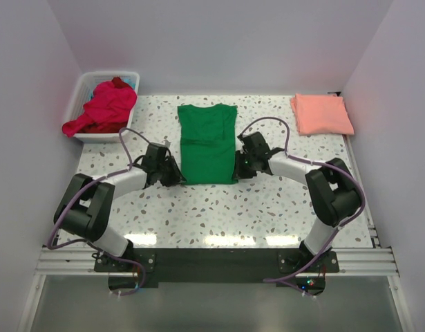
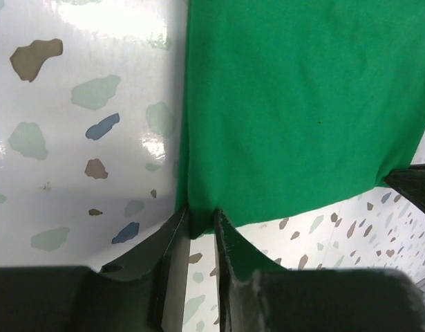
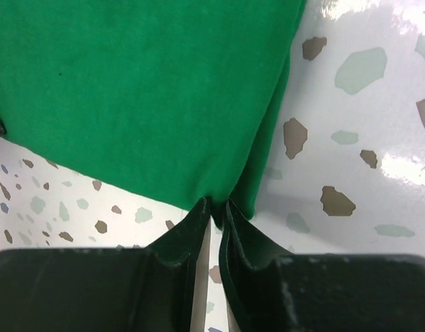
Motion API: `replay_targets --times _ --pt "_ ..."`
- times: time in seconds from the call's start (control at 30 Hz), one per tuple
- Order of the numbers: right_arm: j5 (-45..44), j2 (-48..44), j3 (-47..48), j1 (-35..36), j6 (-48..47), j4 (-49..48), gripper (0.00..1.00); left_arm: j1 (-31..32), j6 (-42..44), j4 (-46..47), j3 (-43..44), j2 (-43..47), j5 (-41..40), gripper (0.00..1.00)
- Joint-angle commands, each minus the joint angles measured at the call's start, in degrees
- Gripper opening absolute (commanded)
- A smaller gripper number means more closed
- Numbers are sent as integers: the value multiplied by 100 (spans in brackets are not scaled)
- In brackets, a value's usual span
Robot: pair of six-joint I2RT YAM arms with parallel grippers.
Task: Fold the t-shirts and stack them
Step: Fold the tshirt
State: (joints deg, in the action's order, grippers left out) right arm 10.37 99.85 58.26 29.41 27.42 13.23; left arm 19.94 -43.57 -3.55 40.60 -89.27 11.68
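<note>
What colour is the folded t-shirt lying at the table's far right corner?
The folded t-shirt is salmon-pink, seen best in the top external view.

The table is a glossy white top flecked with brown, grey-green and blue chips. It fills the middle of the top view between pale walls. Three things lie directly on it. In the centre of the frame a green t-shirt lies flat, folded into a tall, narrow shape with its collar toward the top of the frame. At the upper right a salmon-pink t-shirt sits folded in a neat rectangle near the table's right edge. In the upper left corner stands a white basket. It holds crumpled red and magenta t-shirts that spill over its lower left rim. The three are well apart.
</note>
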Motion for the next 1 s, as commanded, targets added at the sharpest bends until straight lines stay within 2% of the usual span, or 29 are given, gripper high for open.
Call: replay_targets --times 0.0,0.07,0.17,0.2,0.57,0.97 --pt "237 25 -104 21 -44 -40 7 -34 165 -198 150 -11 -113 20" --pt "272 -62 -200 21 -61 4 0 -26 217 -286 124 33 -131 12" --pt "325 -333 -463 30 -61 4 0 -34 288 -444 80 164 -175 1" --pt "343 -387 -534 30 -53 21 0 -34 297 -488 45 269 -175 0" --pt "396 -1442 -1563 258 70 100 0 124 174 -945 -693 1341 -201 0" --pt "273 -2487 -1800 803 228 627 0 923 -318 -1885 -887 2607 -755 0"
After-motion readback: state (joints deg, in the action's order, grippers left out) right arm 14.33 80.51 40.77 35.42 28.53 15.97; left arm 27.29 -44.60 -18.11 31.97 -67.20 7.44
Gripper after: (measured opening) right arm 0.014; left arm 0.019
